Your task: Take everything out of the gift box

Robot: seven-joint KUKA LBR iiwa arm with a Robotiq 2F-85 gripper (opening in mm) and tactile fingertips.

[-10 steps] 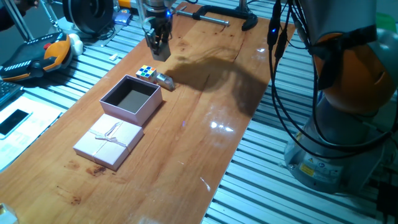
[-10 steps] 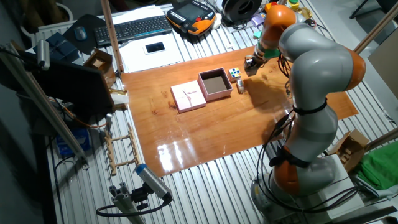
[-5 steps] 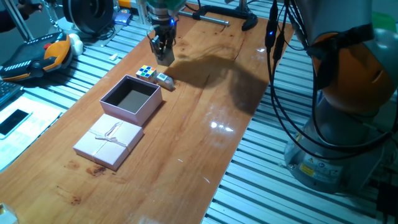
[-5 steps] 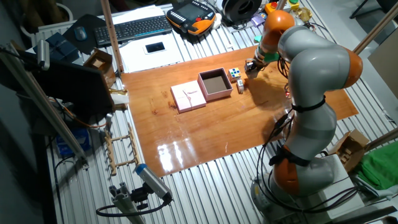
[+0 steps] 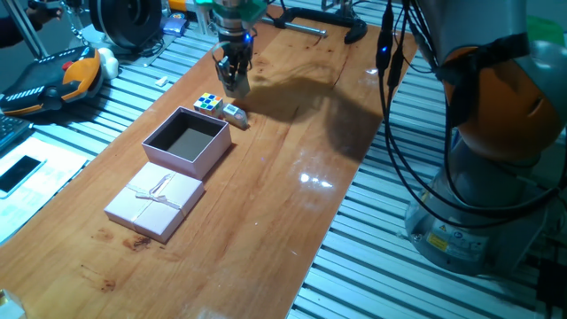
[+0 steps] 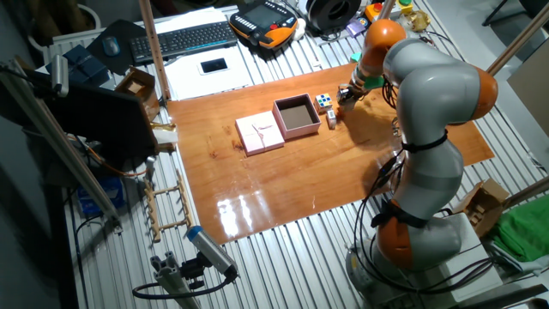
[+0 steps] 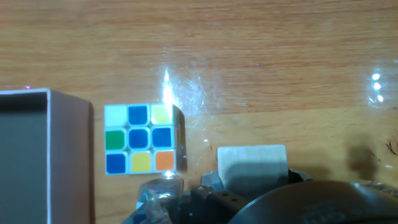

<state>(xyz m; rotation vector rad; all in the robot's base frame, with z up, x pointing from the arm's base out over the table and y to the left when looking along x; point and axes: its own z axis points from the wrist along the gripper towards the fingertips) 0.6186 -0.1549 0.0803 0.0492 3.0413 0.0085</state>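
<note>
The pink gift box (image 5: 188, 142) (image 6: 297, 117) stands open and its dark lining shows nothing inside. Its lid (image 5: 155, 202) with the bow lies flat beside it. The multicoloured puzzle cube (image 5: 208, 103) (image 7: 142, 138) sits on the table just outside the box's far corner. To the right of it rests the grey-tan cube (image 5: 235, 114) (image 7: 252, 163). My gripper (image 5: 234, 81) (image 6: 346, 93) hangs just behind and above these two blocks. Its fingers look close together, but their tips are too small and dark to read. The tiny whitish piece is not visible.
The box wall (image 7: 37, 155) fills the lower left of the hand view. A black clamp (image 5: 306, 22) sits at the table's far end, a teach pendant (image 5: 53, 80) lies off the table to the left, and the robot's base (image 5: 496, 159) and cables stand on the right.
My gripper has drifted a little toward the two blocks and lower. The box, lid and blocks have not moved.
</note>
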